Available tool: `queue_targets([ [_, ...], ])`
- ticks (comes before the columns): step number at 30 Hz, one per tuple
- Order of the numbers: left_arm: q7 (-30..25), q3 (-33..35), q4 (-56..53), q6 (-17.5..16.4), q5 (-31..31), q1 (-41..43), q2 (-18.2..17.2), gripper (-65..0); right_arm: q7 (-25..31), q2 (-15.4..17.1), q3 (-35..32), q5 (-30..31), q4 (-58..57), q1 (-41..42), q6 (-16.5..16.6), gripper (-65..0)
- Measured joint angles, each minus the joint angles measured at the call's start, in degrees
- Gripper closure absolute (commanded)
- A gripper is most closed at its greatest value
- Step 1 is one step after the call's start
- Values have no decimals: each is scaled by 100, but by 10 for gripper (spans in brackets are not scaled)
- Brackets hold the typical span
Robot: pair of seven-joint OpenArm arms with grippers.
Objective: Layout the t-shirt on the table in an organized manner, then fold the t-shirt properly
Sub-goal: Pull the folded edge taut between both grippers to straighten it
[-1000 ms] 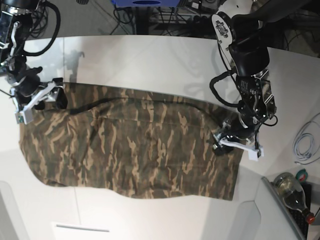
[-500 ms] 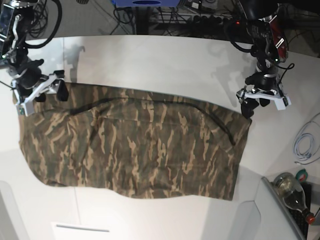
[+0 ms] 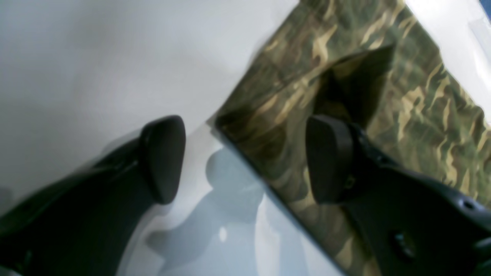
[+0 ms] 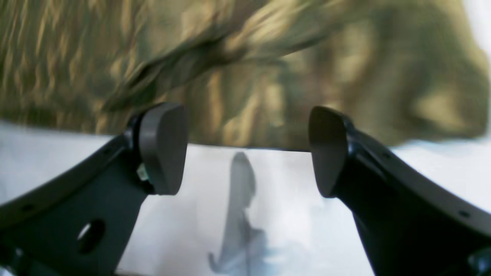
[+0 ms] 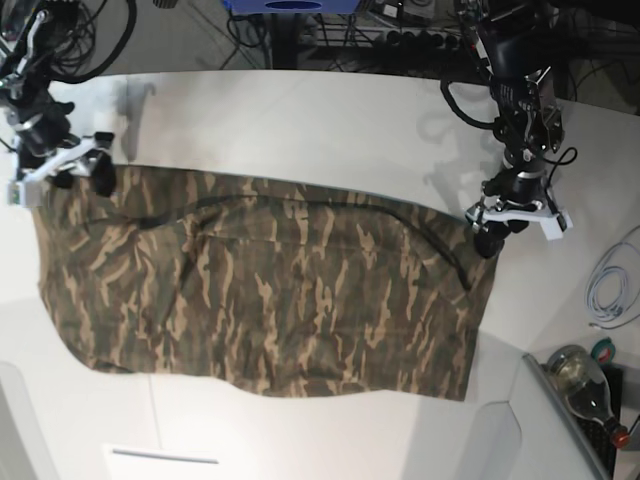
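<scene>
Camouflage t-shirt (image 5: 270,290) spread flat on the white tabletop (image 5: 300,120).
Left claw (image 5: 518,225) and right claw (image 5: 55,175) both released, grasping nothing.

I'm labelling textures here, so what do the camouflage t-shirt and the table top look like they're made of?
The t-shirt looks like soft matte woven or knit cloth: it lies limp with creases and a raised fold ridge. The table looks like a smooth, hard white laminate or plastic with a slight sheen; it shows soft shadows and reflections, though the exact material is uncertain.
</scene>
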Motion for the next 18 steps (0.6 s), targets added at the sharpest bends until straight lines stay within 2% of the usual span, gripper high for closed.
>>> queue_targets([
  [2, -37, 0, -203, 4, -20, -164, -42, -451, -52, -221, 750, 393, -15, 94, 120, -468],
  [3, -39, 0, -302, 4, -22, -234, -59, -410, -170, -240, 1040, 581, -37, 129, 122, -468],
  [6, -35, 0, -415, 7, -26, -245, -79, -197, -896, 2, 1397, 1051, -415, 234, 122, -470],
  [8, -15, 0, -428, 4, -42, -181, -63, -31, -1086, 170, 1541, 1196, -975, 463, 122, -470],
  [9, 0, 0, -439, 4, -28, -168, -63, 0, -1058, 212, 1641, 1263, -1296, 601, 131, -470],
  [12, 11, 0, -439, 7, -24, -170, -63, 0, -1078, 260, 1937, 1248, -1871, 802, 122, -470],
  [16, 48, 2, -439, 2, -28, -153, -111, 0, -1049, 645, 1996, 1224, -2636, 914, 125, -470],
  [18, 46, 2, -439, 0, -31, -149, -114, 0, -785, 826, 1996, 1252, -3051, 1110, 122, -468],
])
